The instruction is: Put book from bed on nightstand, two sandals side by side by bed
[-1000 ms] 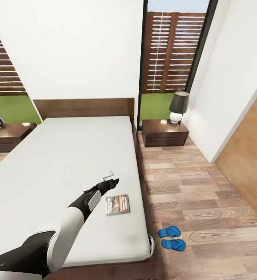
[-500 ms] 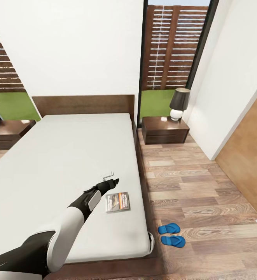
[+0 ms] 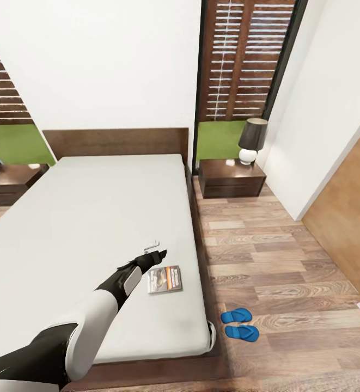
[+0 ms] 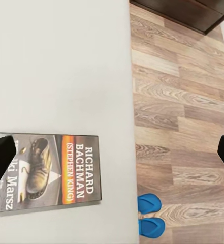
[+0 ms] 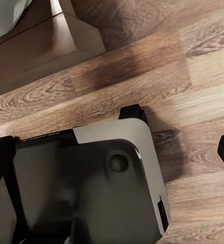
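The book (image 3: 165,279) lies flat on the white bed (image 3: 103,207), near its right edge and toward the foot. In the left wrist view the book (image 4: 48,173) shows its dark cover, white lettering and orange band. My left gripper (image 3: 155,250) hovers just above and behind the book, open (image 4: 112,157), with nothing between its fingers. The two blue sandals (image 3: 239,324) lie side by side on the floor next to the bed's foot corner, and show as sandals (image 4: 152,216) in the left wrist view. My right gripper (image 5: 112,152) is open over the robot's base.
A dark nightstand (image 3: 231,178) with a lamp (image 3: 251,140) stands right of the headboard; another nightstand (image 3: 5,182) is at the left. Wood-plank floor (image 3: 267,256) runs between bed and white wall. A light wooden door (image 3: 348,228) is at the right.
The whole picture has shifted: the camera has moved, and the room's things sit slightly higher. The book now shows a little closer to my left gripper. Nothing was grasped or let go.
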Controlling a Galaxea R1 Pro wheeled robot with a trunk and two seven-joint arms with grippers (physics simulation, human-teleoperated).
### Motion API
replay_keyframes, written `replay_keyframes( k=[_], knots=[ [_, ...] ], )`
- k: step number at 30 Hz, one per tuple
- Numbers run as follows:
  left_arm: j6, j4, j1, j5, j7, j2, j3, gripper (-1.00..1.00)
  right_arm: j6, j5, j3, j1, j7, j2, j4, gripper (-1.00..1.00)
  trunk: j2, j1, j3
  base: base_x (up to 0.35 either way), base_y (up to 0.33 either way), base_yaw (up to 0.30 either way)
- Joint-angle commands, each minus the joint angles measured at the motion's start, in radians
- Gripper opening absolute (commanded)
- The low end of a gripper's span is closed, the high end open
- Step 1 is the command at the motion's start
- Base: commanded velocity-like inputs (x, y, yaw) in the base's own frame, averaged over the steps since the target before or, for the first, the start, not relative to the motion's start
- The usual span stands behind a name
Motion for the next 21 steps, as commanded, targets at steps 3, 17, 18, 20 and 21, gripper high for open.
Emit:
replay_keyframes(
  k=[3,17,18,20,21],
  knots=[
    [0.008,-0.002,0.0,0.01,-0.004,0.0,0.005,1.0,0.011,-0.008,-0.007,-0.002,0.014,-0.027,-0.001,1.0,-0.002,0.001,-0.007,0.0,0.0,0.0],
    [0.008,-0.003,0.0,0.01,-0.004,0.0,0.005,1.0,0.198,-0.009,-0.007,-0.008,0.037,-0.174,-0.273,1.0,-0.002,0.001,-0.029,0.0,0.0,0.0],
    [0.008,-0.003,0.0,0.01,-0.004,0.0,0.005,1.0,0.217,-0.009,-0.006,-0.008,0.064,-0.176,-0.299,1.0,-0.002,0.001,-0.03,0.0,0.0,0.0],
    [0.009,-0.003,0.0,0.01,-0.004,0.0,0.005,1.0,0.233,-0.009,-0.006,-0.008,0.13,-0.178,-0.322,1.0,-0.002,0.001,-0.034,0.0,0.0,0.0],
    [0.008,-0.003,0.0,0.01,-0.005,0.0,0.005,1.0,0.237,-0.009,-0.006,-0.008,0.157,-0.178,-0.326,1.0,-0.002,0.001,-0.035,0.0,0.0,0.0]
  ],
)
